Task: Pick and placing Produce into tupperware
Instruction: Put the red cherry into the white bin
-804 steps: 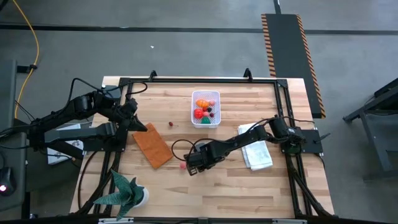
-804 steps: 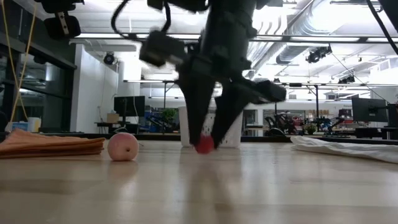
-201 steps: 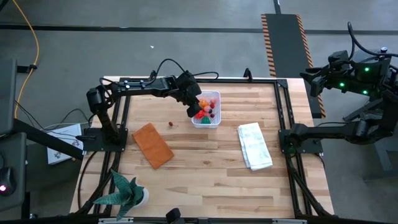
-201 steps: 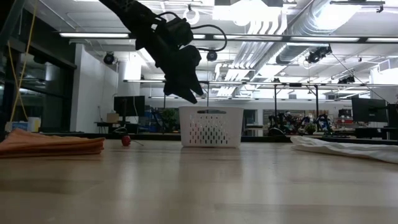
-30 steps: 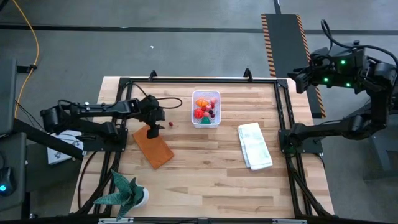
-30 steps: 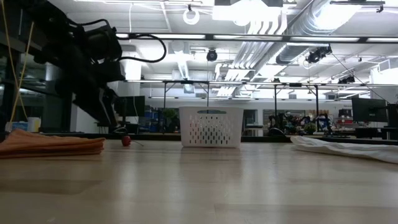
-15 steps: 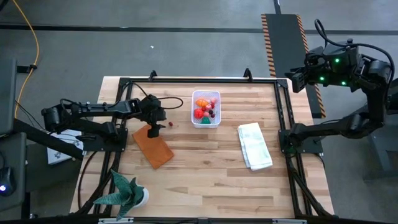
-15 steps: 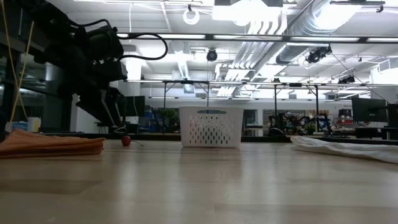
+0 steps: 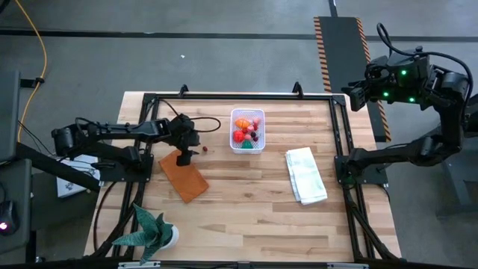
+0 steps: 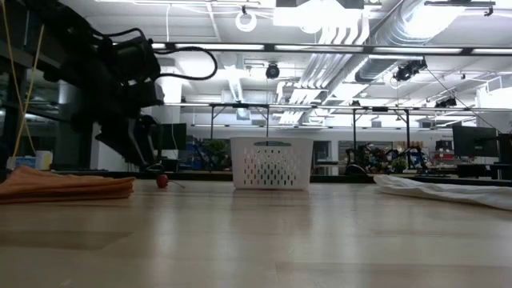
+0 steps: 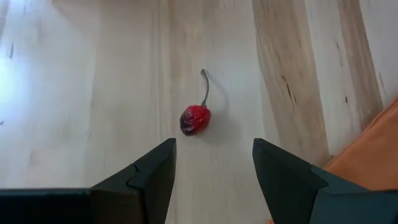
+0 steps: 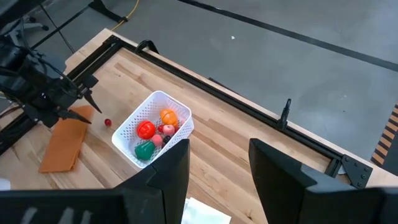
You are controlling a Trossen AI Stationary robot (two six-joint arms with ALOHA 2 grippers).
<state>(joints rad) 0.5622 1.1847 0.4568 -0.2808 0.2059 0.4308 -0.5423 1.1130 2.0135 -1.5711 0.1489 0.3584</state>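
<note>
A small red cherry (image 11: 195,119) with a thin stem lies on the wooden table, left of the tupperware (image 9: 247,130). The tupperware is a white perforated tub holding an orange piece, a red ball, a green piece and small berries (image 12: 152,132). My left gripper (image 11: 214,163) hovers low just short of the cherry. It is open and slants down, with nothing between its fingers. In the low view it (image 10: 149,164) stands just left of the cherry (image 10: 162,181). My right gripper (image 12: 219,168) waits open, high above the table's far right corner (image 9: 351,93).
An orange-brown flat rectangle (image 9: 183,174) lies right beside my left gripper, toward the near edge. A folded white cloth (image 9: 306,175) lies at the right, and a green spiky plant (image 9: 149,232) stands at the near left corner. A black frame rail (image 9: 239,96) runs round the table.
My left gripper has come down and moved sideways to the cherry and has turned on the way. The cherry has not moved.
</note>
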